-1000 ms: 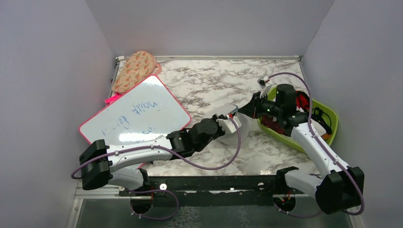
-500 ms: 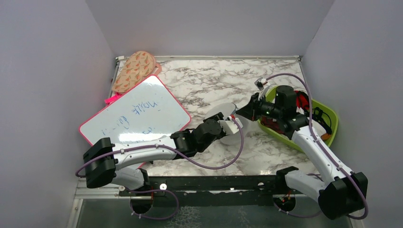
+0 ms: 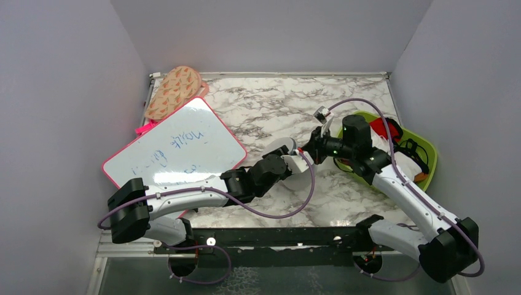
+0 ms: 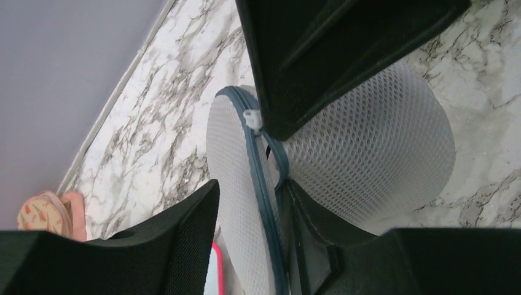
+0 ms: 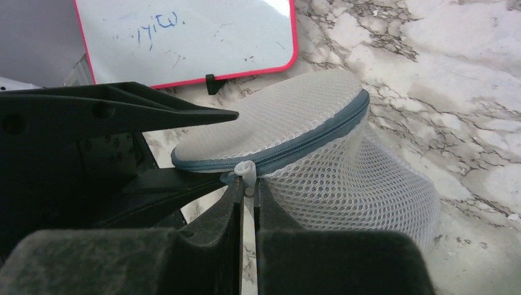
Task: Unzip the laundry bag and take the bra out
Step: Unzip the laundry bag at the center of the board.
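The laundry bag (image 5: 332, 153), a white mesh drum with a blue-grey zipper, lies tilted on the marble table between both grippers. It is mostly covered in the top view (image 3: 281, 146). My right gripper (image 5: 247, 189) is shut on the white zipper pull (image 5: 247, 172) at the rim; from above it (image 3: 311, 151) sits at the bag's right side. My left gripper (image 4: 258, 224) is open, its jaws standing on either side of the bag's zippered rim (image 4: 261, 184). One of its fingers (image 4: 178, 239) stands off the mesh lid. The bra is hidden.
A pink-framed whiteboard (image 3: 175, 147) lies left of the bag under the left arm. A patterned slipper (image 3: 174, 92) sits at the back left. The lime-green tray (image 3: 430, 161) with red and white cloths is behind the right arm. Grey walls close in three sides.
My left gripper has gone from shut to open around the bag's rim. My right gripper has moved left, still pinching the zipper pull.
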Robot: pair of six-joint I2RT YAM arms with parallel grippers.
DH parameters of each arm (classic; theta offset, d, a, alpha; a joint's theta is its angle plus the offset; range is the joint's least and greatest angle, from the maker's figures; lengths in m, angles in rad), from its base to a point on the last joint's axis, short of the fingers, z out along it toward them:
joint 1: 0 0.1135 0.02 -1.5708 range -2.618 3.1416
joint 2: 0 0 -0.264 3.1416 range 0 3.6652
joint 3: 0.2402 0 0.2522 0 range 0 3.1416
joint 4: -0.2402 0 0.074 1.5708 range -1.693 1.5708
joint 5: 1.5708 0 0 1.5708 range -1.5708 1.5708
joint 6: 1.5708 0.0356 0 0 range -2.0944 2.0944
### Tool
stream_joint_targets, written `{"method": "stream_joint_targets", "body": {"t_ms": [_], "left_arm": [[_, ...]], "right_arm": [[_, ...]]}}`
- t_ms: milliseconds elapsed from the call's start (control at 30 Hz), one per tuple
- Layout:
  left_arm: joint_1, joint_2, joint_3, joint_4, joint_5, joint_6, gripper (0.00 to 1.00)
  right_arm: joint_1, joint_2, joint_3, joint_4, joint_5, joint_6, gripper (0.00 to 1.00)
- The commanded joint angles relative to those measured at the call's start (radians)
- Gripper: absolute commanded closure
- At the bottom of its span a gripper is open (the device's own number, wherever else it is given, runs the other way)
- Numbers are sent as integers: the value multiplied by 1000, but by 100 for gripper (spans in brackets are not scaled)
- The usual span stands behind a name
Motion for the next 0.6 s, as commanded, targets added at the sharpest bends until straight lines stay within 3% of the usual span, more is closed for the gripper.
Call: {"method": "stream_joint_targets", "body": {"t_ms": [0,267,567], "left_arm": [[-5,-10,33,8,-31,-6,70],[-4,-31,14,33,-58,17,100],[-5,-63,-9,62,-86,37,100]], "right_arm": [[56,-16,4,22,58,16,99],[61,-36,3,1,120,36,99],[4,-5,68,-99,301,22,99]]}}
